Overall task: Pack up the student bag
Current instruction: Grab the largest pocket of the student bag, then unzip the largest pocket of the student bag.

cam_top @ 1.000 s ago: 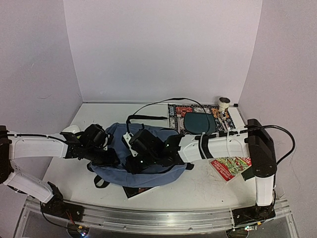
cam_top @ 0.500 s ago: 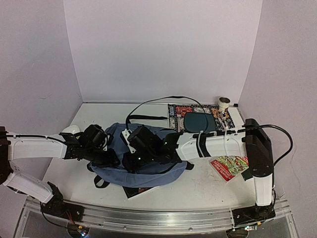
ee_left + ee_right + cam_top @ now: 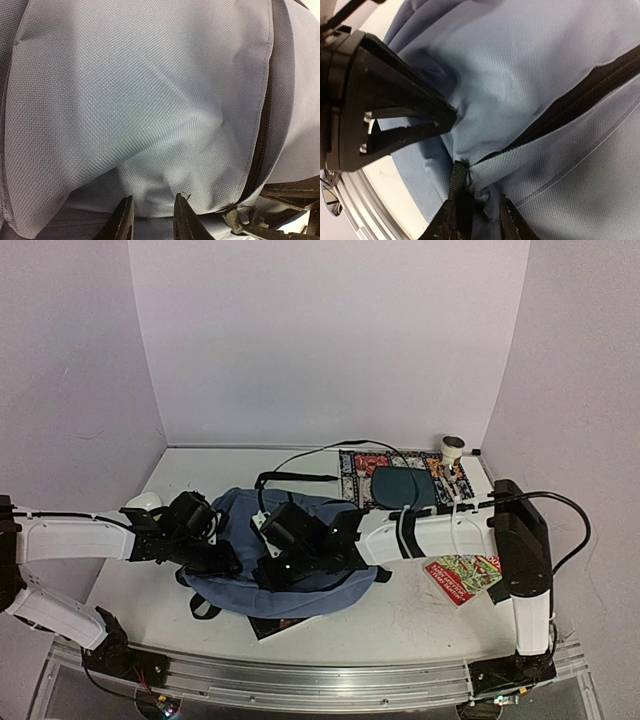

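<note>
The student bag [image 3: 312, 598], slate-blue with black straps, lies on the table between my two arms. My left gripper [image 3: 226, 562] is at the bag's left end. In the left wrist view it [image 3: 152, 220] is partly open over a raised fold of the bag's fabric [image 3: 150, 100], next to a black zipper [image 3: 262, 130]. My right gripper [image 3: 276, 566] is over the bag's middle. In the right wrist view it [image 3: 482, 220] stands partly open around a black webbing tab [image 3: 457, 182] and a fabric fold at the end of the zipper [image 3: 580, 95].
A dark teal pouch [image 3: 403, 487] lies on a patterned cloth [image 3: 362, 468] at the back right, by a tape roll [image 3: 453, 448]. A colourful booklet [image 3: 462, 575] sits under the right arm. A dark book [image 3: 283, 626] pokes out under the bag. A white object [image 3: 145, 502] lies far left.
The right gripper's jaws have widened at the zipper end, and its wrist shifted slightly left and back. The left gripper has kept its place.
</note>
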`<move>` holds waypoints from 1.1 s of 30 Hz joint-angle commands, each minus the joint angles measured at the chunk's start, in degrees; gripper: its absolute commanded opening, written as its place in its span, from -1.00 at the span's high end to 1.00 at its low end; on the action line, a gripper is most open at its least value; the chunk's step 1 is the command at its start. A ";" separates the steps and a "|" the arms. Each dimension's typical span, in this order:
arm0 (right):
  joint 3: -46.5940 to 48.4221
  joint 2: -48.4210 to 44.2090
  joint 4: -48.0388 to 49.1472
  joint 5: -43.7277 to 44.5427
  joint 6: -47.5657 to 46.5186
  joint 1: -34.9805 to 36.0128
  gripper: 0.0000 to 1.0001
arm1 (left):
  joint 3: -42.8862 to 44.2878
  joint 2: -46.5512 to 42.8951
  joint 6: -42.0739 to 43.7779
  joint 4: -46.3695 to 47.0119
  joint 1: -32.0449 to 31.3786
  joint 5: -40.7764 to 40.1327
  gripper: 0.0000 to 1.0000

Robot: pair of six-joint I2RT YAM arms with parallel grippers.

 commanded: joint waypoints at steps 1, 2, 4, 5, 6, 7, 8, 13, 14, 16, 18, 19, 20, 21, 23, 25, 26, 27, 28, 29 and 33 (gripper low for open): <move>1.67 1.44 -3.44 -1.01 0.23 0.00 0.42 | -0.05 -0.73 0.99 0.58 0.03 0.64 0.43; 1.66 1.28 -3.48 -0.98 0.22 0.00 0.48 | -0.06 -0.67 0.97 0.57 0.05 0.58 0.43; 1.66 0.70 -3.47 -0.67 0.05 -0.04 0.68 | -0.15 -0.49 0.94 0.61 0.01 0.42 0.43; 1.59 0.25 -3.49 -0.40 -0.02 -0.04 0.77 | -0.15 -0.29 0.82 0.58 0.04 0.34 0.43; 1.42 -0.36 -3.50 -0.03 -0.11 -0.02 0.85 | -0.25 0.01 0.65 0.52 0.01 0.21 0.43; 1.14 -1.26 -3.46 0.55 -0.15 0.00 0.90 | -0.31 0.27 0.48 0.54 0.03 -0.08 0.44; 0.75 -2.18 -3.49 0.99 -0.22 -0.02 0.94 | -0.37 0.60 0.29 0.54 0.03 -0.34 0.45; -2.97 -8.26 -3.66 4.11 0.23 -0.04 1.00 | -0.64 2.36 -0.83 0.30 0.05 -2.00 0.52; -4.25 -9.75 -3.68 5.06 0.45 0.02 1.00 | -0.66 2.90 -1.03 0.25 0.03 -2.37 0.53; -6.05 -12.19 -3.70 6.99 1.00 -0.01 1.00 | -0.58 3.79 -1.44 -0.14 0.03 -2.92 0.56; -8.46 -14.53 -3.65 8.92 1.75 -0.04 1.00 | -0.63 4.46 -1.90 -0.67 0.12 -4.04 0.59; -9.60 -15.60 -3.65 9.99 2.21 -0.02 1.00 | -0.66 4.75 -2.14 -0.97 0.16 -4.53 0.59; -11.02 -16.77 -3.70 11.12 2.68 -0.03 1.00 | -0.67 5.10 -2.35 -1.26 0.23 -5.00 0.60; -12.34 -17.78 -3.70 12.10 3.51 -0.05 1.00 | -0.70 5.36 -2.66 -1.60 0.30 -5.37 0.61; -15.49 -20.03 -3.65 14.54 5.35 -0.05 1.00 | -0.88 5.56 -3.12 -2.19 0.48 -5.63 0.62; -17.96 -22.08 -3.66 16.65 7.24 -0.06 1.00 | -1.00 5.56 -3.52 -2.66 0.70 -7.41 0.63; -18.77 -22.95 -3.67 17.31 7.97 -0.05 1.00 | -1.09 5.45 -3.67 -2.84 0.81 -7.59 0.63; -19.16 -23.24 -3.43 17.28 8.27 -0.04 1.00 | -1.11 5.32 -3.75 -2.90 0.92 -7.66 0.63; -19.35 -23.53 -3.22 17.09 8.33 -0.04 1.00 | -1.11 5.21 -3.84 -3.02 0.97 -7.71 0.63; -19.08 -23.51 -3.00 16.53 8.08 -0.04 1.00 | -1.04 5.03 -3.80 -3.06 1.01 -7.58 0.63; -15.88 -21.58 -0.37 12.96 5.89 0.30 1.00 | 0.86 3.01 -2.22 -2.86 1.01 -6.02 0.52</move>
